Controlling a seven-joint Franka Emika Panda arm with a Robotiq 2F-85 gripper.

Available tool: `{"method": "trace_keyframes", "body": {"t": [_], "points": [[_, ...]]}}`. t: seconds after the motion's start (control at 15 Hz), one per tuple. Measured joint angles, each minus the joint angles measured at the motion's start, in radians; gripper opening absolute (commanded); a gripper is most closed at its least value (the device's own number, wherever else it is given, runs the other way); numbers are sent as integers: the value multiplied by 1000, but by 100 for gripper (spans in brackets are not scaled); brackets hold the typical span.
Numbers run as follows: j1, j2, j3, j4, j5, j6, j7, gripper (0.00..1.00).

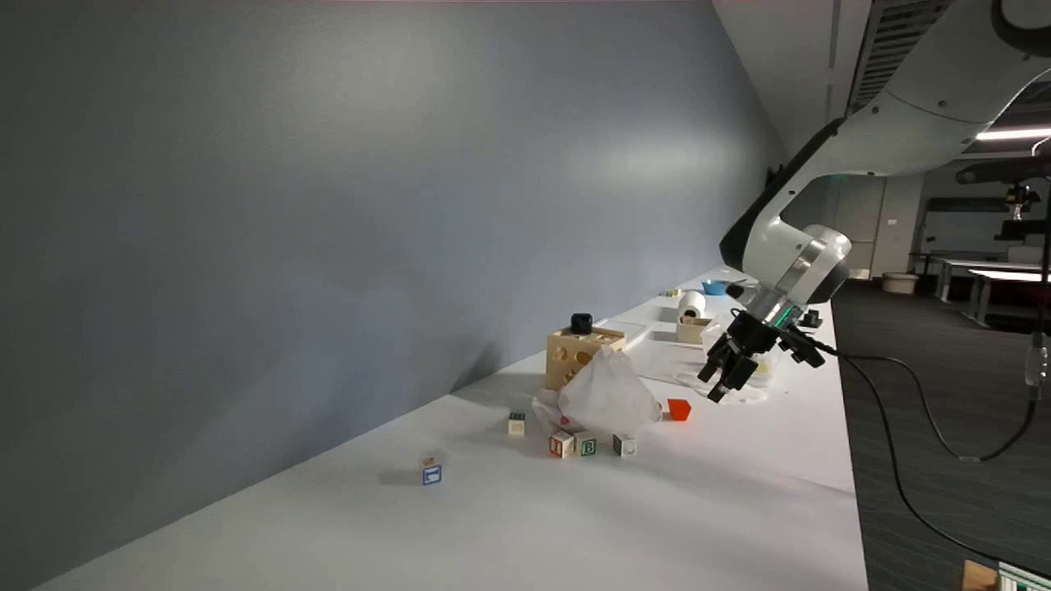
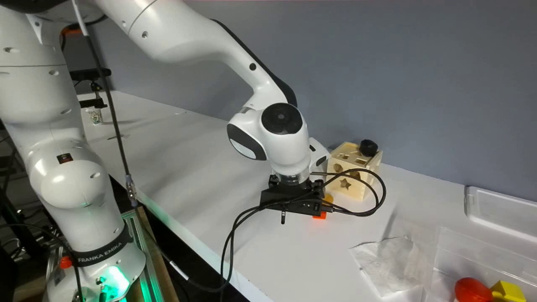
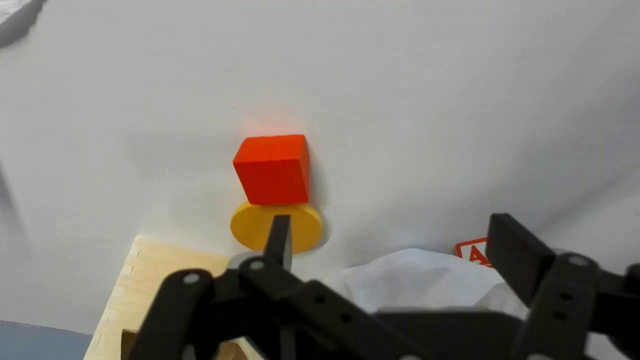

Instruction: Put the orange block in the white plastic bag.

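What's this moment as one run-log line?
Fingers: open, empty | Orange block: on table, by yellow disc | White bag: near wooden box | Placement: not yet done

grey wall | white table | dark floor | lit ceiling strip | far tables

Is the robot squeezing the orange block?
No, the wrist view shows the gripper wide open and the orange block outside its jaws.
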Motion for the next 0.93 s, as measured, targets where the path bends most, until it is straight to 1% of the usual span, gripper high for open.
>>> {"method": "trace_keyframes", "body": {"t": [0.13, 0.2, 0.33, 0.47, 0.53, 0.6, 0.73, 0.93], "points": [[-14, 63, 0, 52, 32, -43, -23, 100], [-54, 93, 35, 81, 35, -55, -24, 100], [-184, 148, 158, 143, 35, -62, -24, 100], [-296, 197, 263, 199, 35, -64, -24, 100], [-341, 220, 306, 224, 35, -64, -24, 93], [-377, 241, 342, 245, 35, -64, -24, 78], [-428, 278, 397, 277, 33, -64, -22, 59], [-467, 312, 450, 302, 28, -64, -20, 38]]}}
